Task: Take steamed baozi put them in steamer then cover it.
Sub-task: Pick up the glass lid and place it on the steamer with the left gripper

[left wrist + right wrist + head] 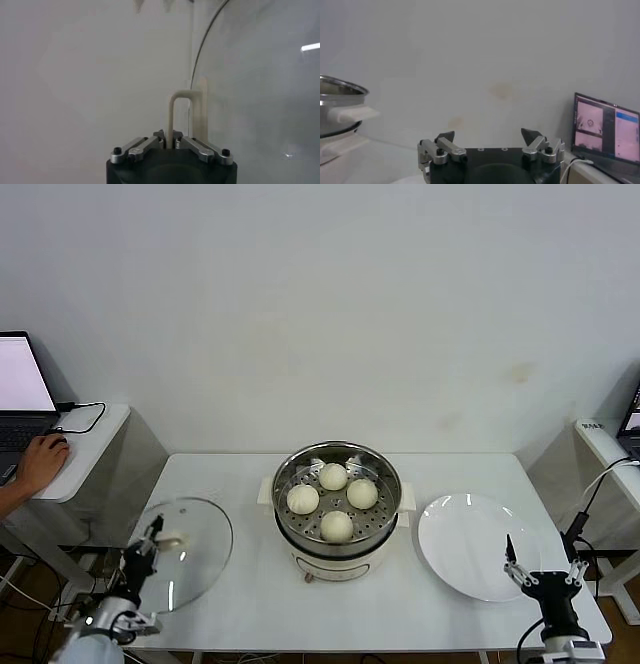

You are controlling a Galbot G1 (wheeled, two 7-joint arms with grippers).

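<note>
Steamer (338,514) mid-surface (250,604), top uncovered; bare surface either side before cover (185,554) and plate (475,546).

Each hand, left hand (172,143) and right hand (490,136), is black-bodied with silver, black-screwed finger links.

Head cam sits high, looking forward and down on the whole bench (250,604), with the steamer (337,502) central, the cover (185,554) on the robot's left and both claws at the near edge. Left wrist cam looks out over the left claw (172,142), very close to the cover's handle (187,107) and glass, which the head view also shows. Right wrist cam sits low behind the right claw (492,137), facing the wall, sharing the steamer's edge (342,107) with the head view.
</note>
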